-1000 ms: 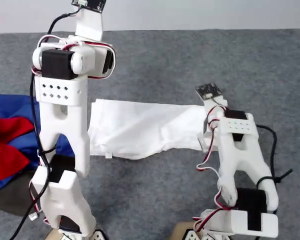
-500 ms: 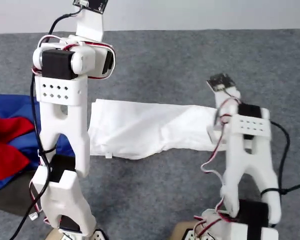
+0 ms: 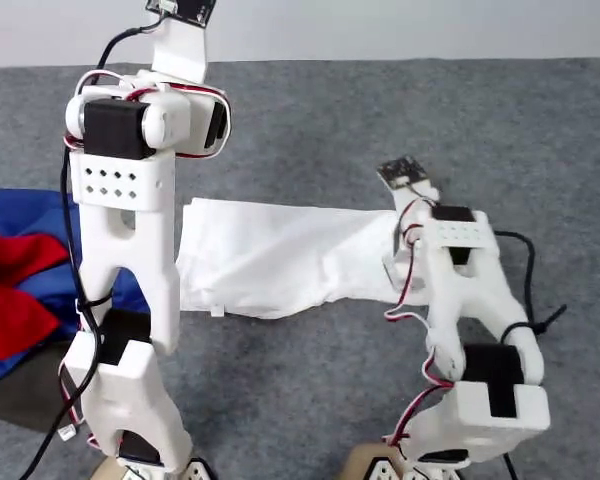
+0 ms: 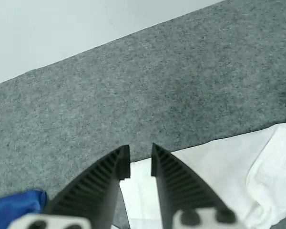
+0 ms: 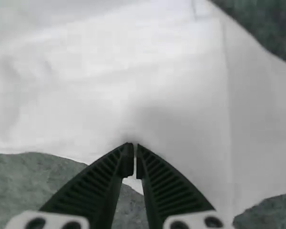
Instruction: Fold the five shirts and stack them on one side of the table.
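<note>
Your right gripper (image 5: 132, 145), shut on nothing, is sliding over the long white cloth shirt (image 3: 280, 260); left gripper (image 4: 140, 155) stands slightly apart.

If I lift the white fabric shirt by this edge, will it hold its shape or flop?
Likely floppy: the white fabric shirt lies creased and rumpled, so it should drape from the right gripper. Probably light, since the folds look thin. It may drag on the rough grey mat.

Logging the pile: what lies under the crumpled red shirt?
Beneath the crumpled red shirt spreads a blue fabric garment, with dark cloth showing at its near edge. Anything further below is covered.
</note>
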Controlling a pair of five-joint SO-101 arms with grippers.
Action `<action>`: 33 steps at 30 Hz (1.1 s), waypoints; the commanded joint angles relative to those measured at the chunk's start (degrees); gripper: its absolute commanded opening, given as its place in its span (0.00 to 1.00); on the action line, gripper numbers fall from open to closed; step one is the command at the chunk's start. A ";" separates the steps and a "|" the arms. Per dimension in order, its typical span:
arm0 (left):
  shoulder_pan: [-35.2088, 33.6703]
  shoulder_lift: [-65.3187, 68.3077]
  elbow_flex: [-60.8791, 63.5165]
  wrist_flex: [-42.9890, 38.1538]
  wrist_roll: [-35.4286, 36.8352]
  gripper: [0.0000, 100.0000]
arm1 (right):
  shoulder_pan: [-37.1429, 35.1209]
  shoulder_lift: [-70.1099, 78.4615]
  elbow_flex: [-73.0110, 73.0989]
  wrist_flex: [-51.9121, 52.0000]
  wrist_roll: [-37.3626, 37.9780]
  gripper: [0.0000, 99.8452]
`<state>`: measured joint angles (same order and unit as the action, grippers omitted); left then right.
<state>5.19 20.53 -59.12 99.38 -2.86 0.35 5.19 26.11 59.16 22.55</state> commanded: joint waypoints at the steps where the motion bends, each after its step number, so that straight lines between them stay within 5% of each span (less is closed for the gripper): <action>1: -0.53 -3.43 -0.40 1.14 -0.44 0.08 | 4.44 -0.22 -2.90 2.95 3.34 0.02; 8: -0.53 -3.43 -0.22 1.14 -0.44 0.08 | 11.21 -1.36 -3.87 5.93 8.35 0.02; 14: -0.53 -3.43 -0.22 1.14 -0.44 0.08 | 2.86 -8.31 -10.46 11.82 3.52 0.02; 22: -0.53 -3.43 -0.22 1.14 -0.44 0.08 | -10.59 -4.09 -10.73 6.90 -3.25 0.02; 33: -0.53 -3.43 -0.22 1.14 -0.44 0.08 | -12.44 8.13 -10.99 9.01 -3.08 0.02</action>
<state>5.19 20.53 -59.12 99.47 -2.86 -11.87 13.54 17.85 66.37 19.56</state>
